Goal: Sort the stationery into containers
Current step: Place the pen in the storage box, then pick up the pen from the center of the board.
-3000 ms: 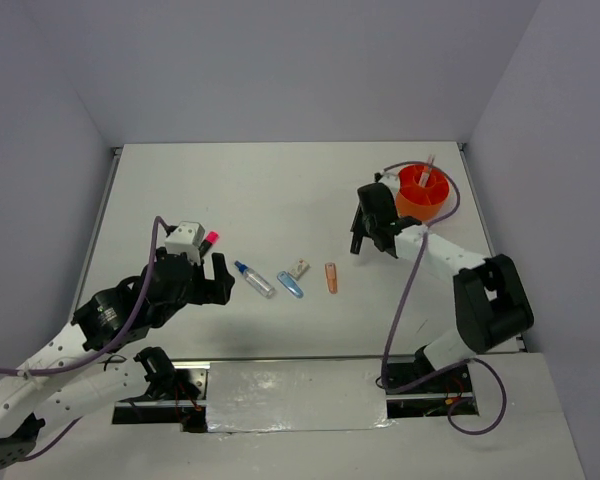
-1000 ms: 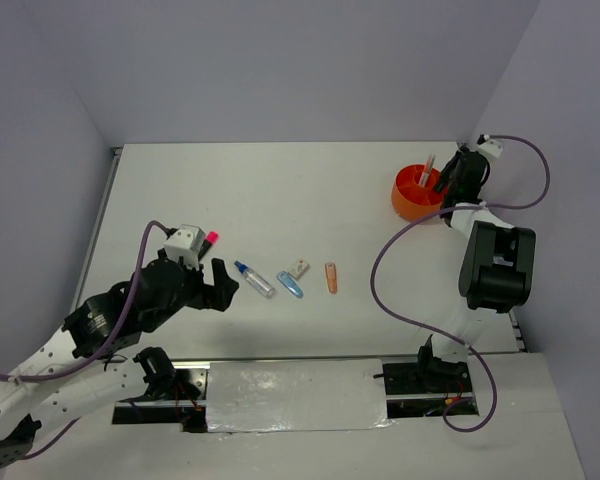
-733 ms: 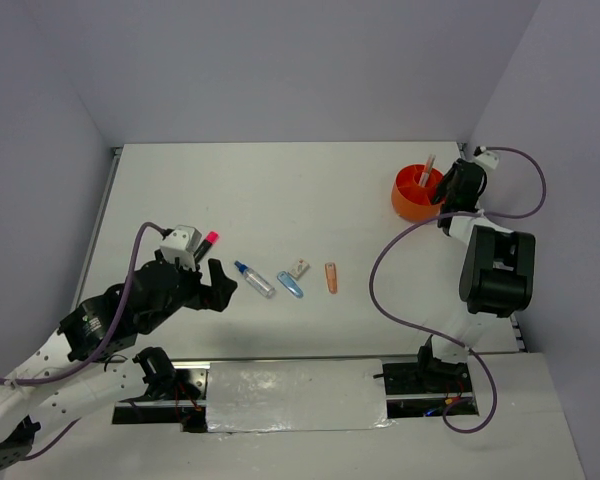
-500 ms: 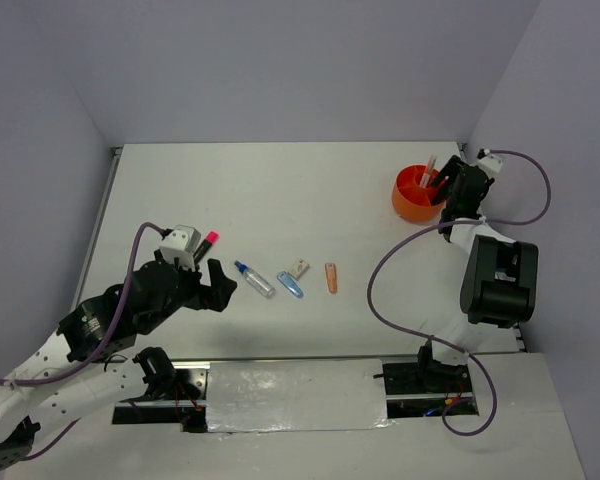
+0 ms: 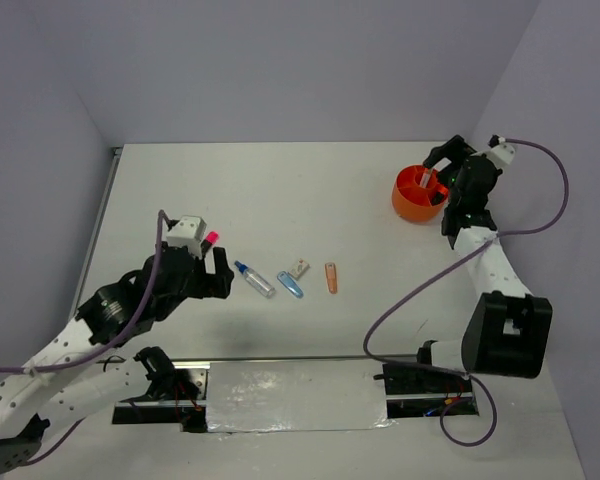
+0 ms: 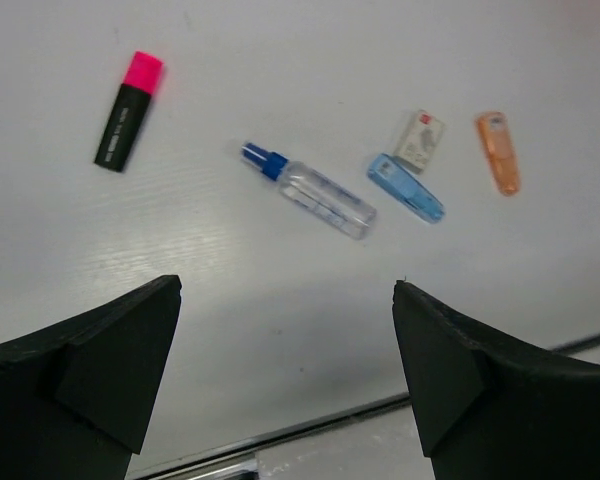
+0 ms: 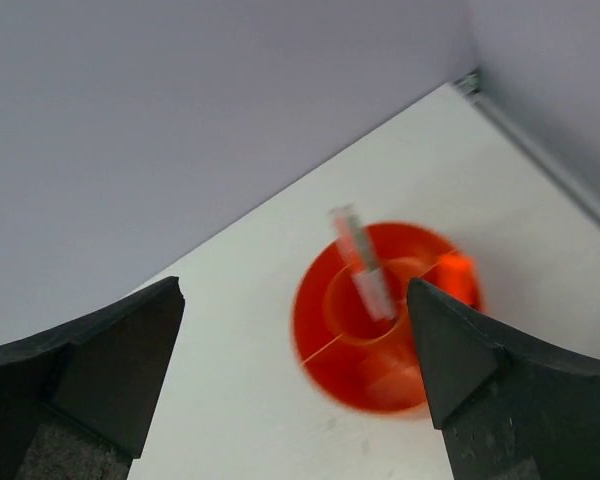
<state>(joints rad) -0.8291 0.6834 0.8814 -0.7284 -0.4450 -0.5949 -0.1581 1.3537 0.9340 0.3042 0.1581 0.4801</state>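
Broadly, the white bench (image 5: 280, 190) is carrying everything. The round, squat orange plastic tub (image 5: 418, 197) with inner dividers is sitting near the far right corner. A pale thin stick (image 7: 365, 268) is standing tilted inside it, blurred in the wrist view. The right arm's fingers (image 7: 90, 350) are hanging near the tub, spread wide and gripping nothing. The left arm's fingers (image 6: 90, 350) are also gaping empty, above the items at the near left.

These items are lying in a loose row:
- a black highlighter with a pink cap (image 6: 128, 110), its white barrel lettering too small to read
- a clear tube with a blue cap (image 6: 310, 190)
- a flat blue clip (image 6: 405, 187) just beside the tube
- a peach piece (image 6: 498, 152)
- a small whitish block (image 6: 420, 140) bearing illegible print, just beside the clip
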